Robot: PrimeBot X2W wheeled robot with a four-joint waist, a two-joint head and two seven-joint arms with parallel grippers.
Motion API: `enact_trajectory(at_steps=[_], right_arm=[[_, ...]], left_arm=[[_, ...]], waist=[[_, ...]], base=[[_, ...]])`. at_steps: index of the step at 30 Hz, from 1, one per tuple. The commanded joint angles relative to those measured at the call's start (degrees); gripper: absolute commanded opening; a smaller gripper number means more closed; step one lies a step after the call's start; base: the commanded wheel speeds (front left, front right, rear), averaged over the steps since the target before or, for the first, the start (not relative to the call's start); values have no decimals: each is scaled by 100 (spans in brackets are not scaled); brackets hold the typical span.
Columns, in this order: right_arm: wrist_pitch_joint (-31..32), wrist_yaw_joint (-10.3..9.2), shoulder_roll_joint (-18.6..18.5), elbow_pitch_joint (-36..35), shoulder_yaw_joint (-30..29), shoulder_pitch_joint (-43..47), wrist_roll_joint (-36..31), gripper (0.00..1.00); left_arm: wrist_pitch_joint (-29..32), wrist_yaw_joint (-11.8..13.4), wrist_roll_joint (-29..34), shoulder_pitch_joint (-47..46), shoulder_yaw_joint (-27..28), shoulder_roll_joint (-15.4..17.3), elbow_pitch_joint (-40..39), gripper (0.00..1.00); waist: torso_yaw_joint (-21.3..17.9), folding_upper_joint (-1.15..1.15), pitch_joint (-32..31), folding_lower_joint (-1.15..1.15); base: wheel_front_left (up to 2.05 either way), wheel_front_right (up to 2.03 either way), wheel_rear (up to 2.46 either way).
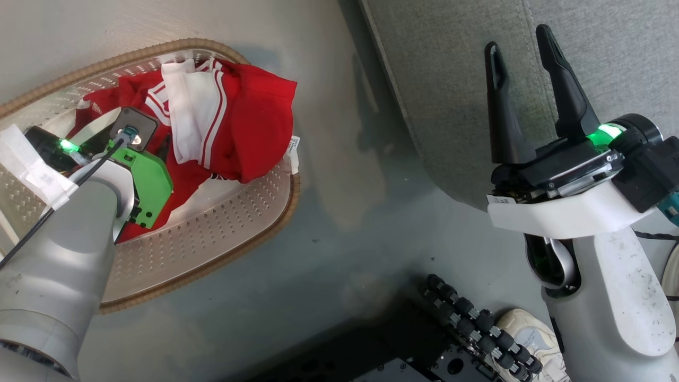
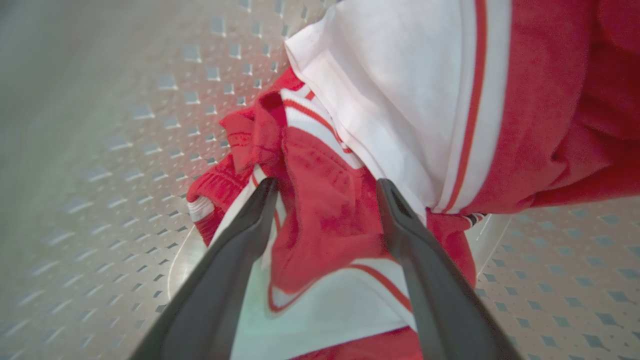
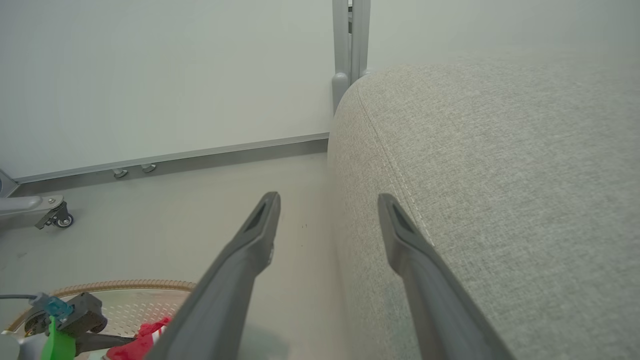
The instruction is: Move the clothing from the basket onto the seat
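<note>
Down in the basket: the left gripper (image 2: pixel 326 186) sat among the clothing (image 2: pixel 400 125), its two dark fingers spread wide, one on each side of a red fold, pinching nothing.
Clothing: a red-and-white jersey (image 1: pixel 193 101) and plain red cloth (image 1: pixel 262 114) lay bunched together inside the basket; the red cloth hid part of the rim on the side towards the seat.
Basket: cream with perforated walls (image 1: pixel 212 233) and a brown woven-look rim, it stood on the grey floor (image 1: pixel 329 223), near the seat but apart from it.
Seat: a grey woven cushion (image 1: pixel 451 79) with a rounded edge and a stitched seam, to the right of the basket.
Right gripper: it (image 1: pixel 518 40) hung over the seat's edge, fingers parted wide and gripping nothing.
Right wrist view: the same fingers (image 3: pixel 265 225) pointed along the seat's side (image 3: pixel 500 175) towards a pale wall (image 3: pixel 150 75); the basket's rim (image 3: pixel 125 285) showed at lower left.
By the robot's base: black rollers (image 1: pixel 467 313) and a pale shoe (image 1: pixel 525 331) were on the floor.
</note>
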Motion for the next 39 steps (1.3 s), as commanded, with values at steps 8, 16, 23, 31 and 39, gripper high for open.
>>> enact_trajectory(at_steps=[8, 16, 23, 31, 39], right_arm=[[-10, -2, -12, -83, 32, -85, -48, 100], [-10, -2, -13, 24, 7, -64, -81, 100], [-10, -2, -13, 192, -21, 34, -165, 100], [-10, -2, -14, 463, -86, 226, -300, 100], [-10, -2, -17, 791, -163, 537, -478, 100]], left_arm=[[531, -13, -319, -133, -397, -83, 129, 0], [211, -13, -532, 21, -728, -261, -26, 0], [-188, -13, -784, 186, -1079, -450, -240, 0], [-525, -13, -1199, 428, -1381, -664, -541, 0], [-630, -13, -1472, 669, -1337, -799, -980, 0]], waist=[[125, 0, 154, -1], [254, 0, -189, -1], [472, 0, -727, -1], [791, 0, -1470, -1], [1186, 0, -2322, -1]], base=[[1, 1, 1], [0, 0, 0], [0, 0, 0], [0, 0, 0], [0, 0, 0]])
